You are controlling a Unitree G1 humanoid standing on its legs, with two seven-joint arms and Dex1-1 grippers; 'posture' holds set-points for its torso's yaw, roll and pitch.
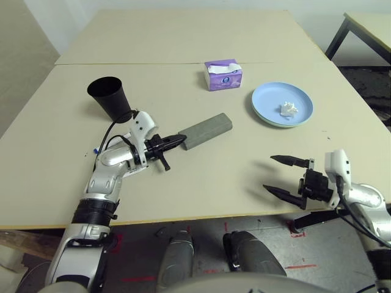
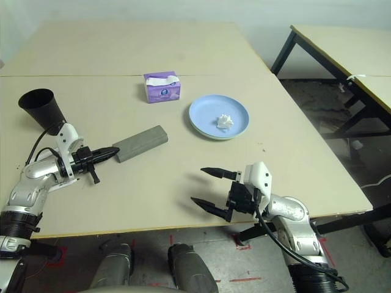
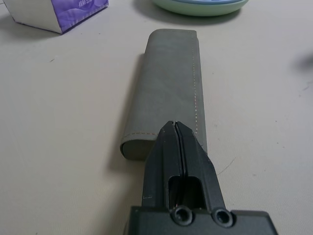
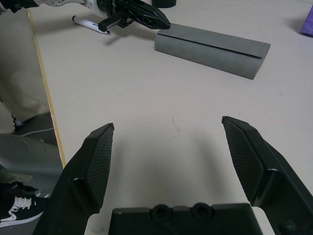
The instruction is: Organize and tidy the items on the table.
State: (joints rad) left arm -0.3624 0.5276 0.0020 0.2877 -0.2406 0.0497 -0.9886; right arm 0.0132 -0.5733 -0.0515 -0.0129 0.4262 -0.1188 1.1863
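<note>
- Left gripper: fingers pressed together, nothing between them, tips right at the near end of the grey glasses case. Contact or a hair short can't be told.
- Left wrist view puts the closed tips over the case's near end; stitching runs along the top. It also catches a corner of the purple tissue box and a green plate rim under the blue one, which the head views barely show.
- Right gripper: fingers wide apart, empty, hovering over bare table near the front edge, well apart from everything.
- Right wrist view shows a white marker lying on the table behind the left gripper; in the head views it's almost hidden by that arm.
- Black cup: on the table just behind the left arm, upright, mouth up.
- Tissue box sits near the table seam, left of the blue plate.
- Crumpled white tissue lies on the blue plate.
- Right eye view shows separate tables with dark legs to the right.
</note>
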